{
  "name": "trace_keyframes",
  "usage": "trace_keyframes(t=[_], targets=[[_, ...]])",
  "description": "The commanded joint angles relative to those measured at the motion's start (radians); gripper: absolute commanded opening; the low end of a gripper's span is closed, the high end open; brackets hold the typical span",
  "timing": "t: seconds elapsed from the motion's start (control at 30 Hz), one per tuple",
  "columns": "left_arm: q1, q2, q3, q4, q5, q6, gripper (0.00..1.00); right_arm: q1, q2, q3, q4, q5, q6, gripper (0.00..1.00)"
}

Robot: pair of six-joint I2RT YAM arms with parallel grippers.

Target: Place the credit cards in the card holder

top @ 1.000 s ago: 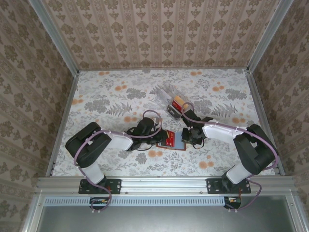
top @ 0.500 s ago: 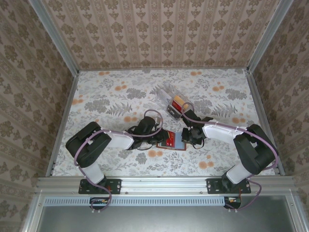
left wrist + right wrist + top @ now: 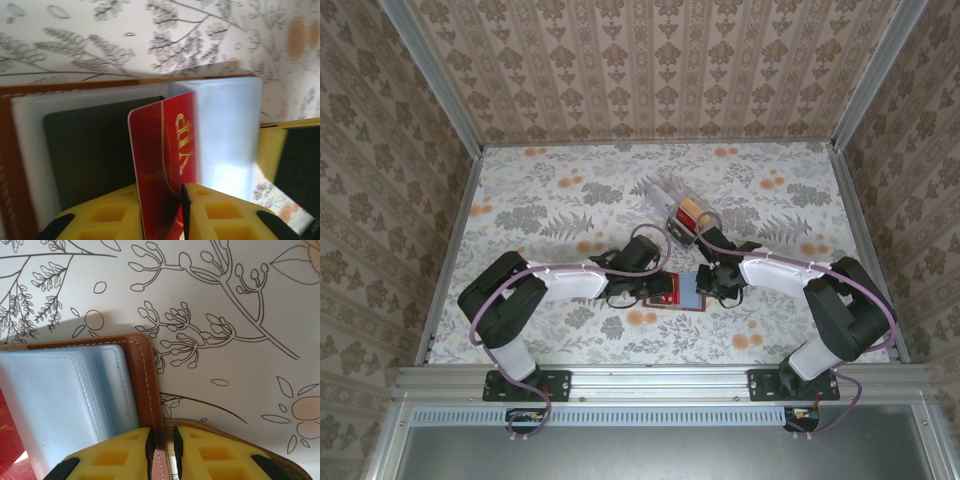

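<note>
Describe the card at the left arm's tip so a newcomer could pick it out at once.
On the floral table, find the open brown card holder lying between the two arms' tips near the front. Over its pale blue sleeves, by the left pincer, sits the red card. Its red face with gold VIP lettering sets it apart from the dark panel beside it.

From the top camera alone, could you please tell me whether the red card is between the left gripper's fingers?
Observer: Not from that view: the left gripper's dark body hides its fingers over the red card; whether they pinch it, I cannot tell.
Operator: Thank you; is its far end at a sleeve?
Observer: It overlaps a pale clear sleeve of the card holder.
Operator: And the right gripper, please?
Observer: The right gripper is part open around the holder's brown stitched edge.
</note>
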Motion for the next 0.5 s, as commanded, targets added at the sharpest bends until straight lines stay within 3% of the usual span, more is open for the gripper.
trace_keyframes(t=[0.0, 0.37, 0.47], targets=[[-0.007, -0.034, 0.021, -0.108, -0.050, 0.055, 0.29, 0.004, 0.057, -0.043, 0.044, -0.034, 0.022, 0.24], [-0.007, -0.035, 0.052, -0.159, -0.079, 0.089, 0.31, 0.003, 0.063, -0.038, 0.045, -0.036, 0.021, 0.24], [-0.010, -0.038, 0.051, -0.151, -0.072, 0.101, 0.15, 0.004, 0.063, -0.037, 0.044, -0.038, 0.019, 0.22]])
